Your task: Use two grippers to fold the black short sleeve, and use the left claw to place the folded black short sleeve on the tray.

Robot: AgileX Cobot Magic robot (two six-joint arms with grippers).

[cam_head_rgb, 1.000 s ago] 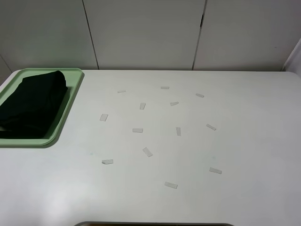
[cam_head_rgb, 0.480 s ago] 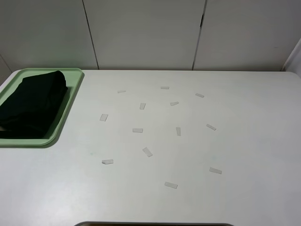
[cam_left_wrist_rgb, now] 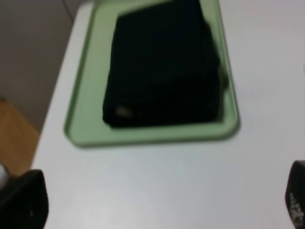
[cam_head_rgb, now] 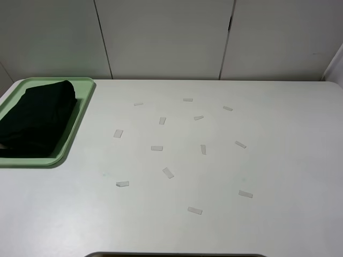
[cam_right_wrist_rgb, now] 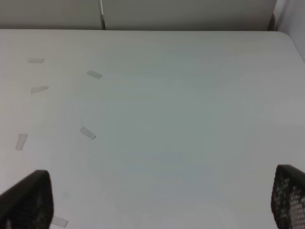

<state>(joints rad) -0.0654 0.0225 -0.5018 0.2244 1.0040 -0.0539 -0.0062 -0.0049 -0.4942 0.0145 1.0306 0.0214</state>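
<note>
Two hands, neither visible in the high view: folded shirt (cam_head_rgb: 35,119) lies in the tray (cam_head_rgb: 80,110) at upper left, paper strips (cam_head_rgb: 168,172) scattered mid-worktop (cam_head_rgb: 278,160). Left wrist view: left hand (cam_left_wrist_rgb: 157,205) wide open, empty, shirt (cam_left_wrist_rgb: 162,71) ahead in tray (cam_left_wrist_rgb: 152,134), long axis running away; nearest arm. Right wrist view: right hand (cam_right_wrist_rgb: 157,200) wide open, empty, over bare worktop. Task looks done.

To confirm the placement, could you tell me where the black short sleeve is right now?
The black short sleeve lies folded in the tray at the table's far left in the exterior high view, well left of the scattered paper strips.
</note>
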